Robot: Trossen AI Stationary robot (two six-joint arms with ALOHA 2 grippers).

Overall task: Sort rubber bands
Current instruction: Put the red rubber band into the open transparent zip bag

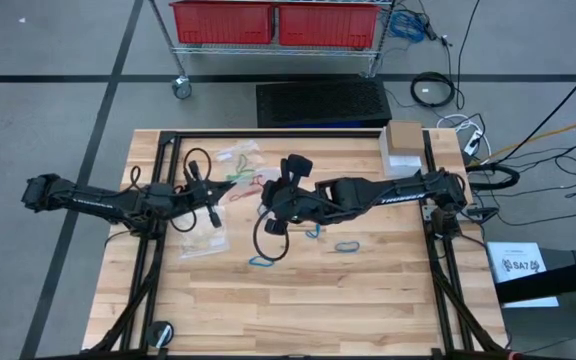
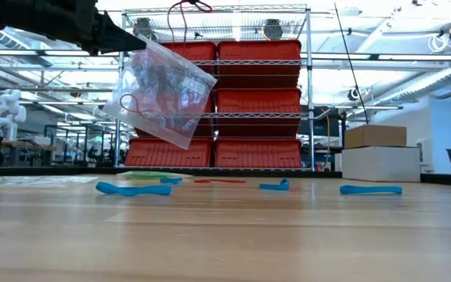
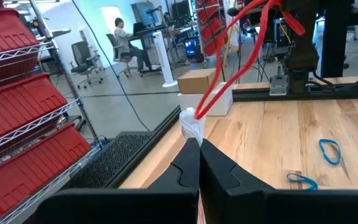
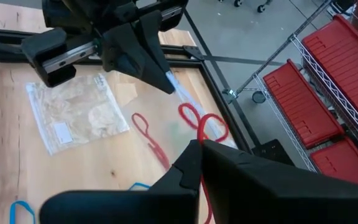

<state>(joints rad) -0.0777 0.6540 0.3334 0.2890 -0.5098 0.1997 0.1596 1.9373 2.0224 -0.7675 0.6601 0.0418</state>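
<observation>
My left gripper (image 1: 216, 208) is shut on a clear plastic bag (image 2: 163, 90) that hangs above the table's middle with a red rubber band (image 2: 131, 103) inside it. My right gripper (image 1: 266, 205) faces it from the right. It is shut on another red rubber band (image 3: 235, 68), which hangs loose from its fingertips. Several blue rubber bands (image 1: 346, 246) (image 1: 261, 262) (image 2: 131, 189) lie flat on the wood nearer the front. Green and red bands (image 2: 210, 181) lie farther back. My left gripper pinches the clear bag's top edge (image 3: 191, 126) between its two fingertips, which point level toward the table's right. The bag hangs tilted below them, clear of the table. My right gripper pinches the red band (image 4: 199, 127) between its fingertips, slanting down from the table's right. The band is lifted clear. It dangles slack in loops from the fingers.
A second clear bag (image 1: 203, 240) lies flat near the left gripper, and a third, with green bands (image 1: 238, 155), lies toward the far edge. A cardboard box (image 1: 404, 135) stands on a white box at the far right corner. A wire rack with red bins (image 1: 278, 22) stands beyond the table.
</observation>
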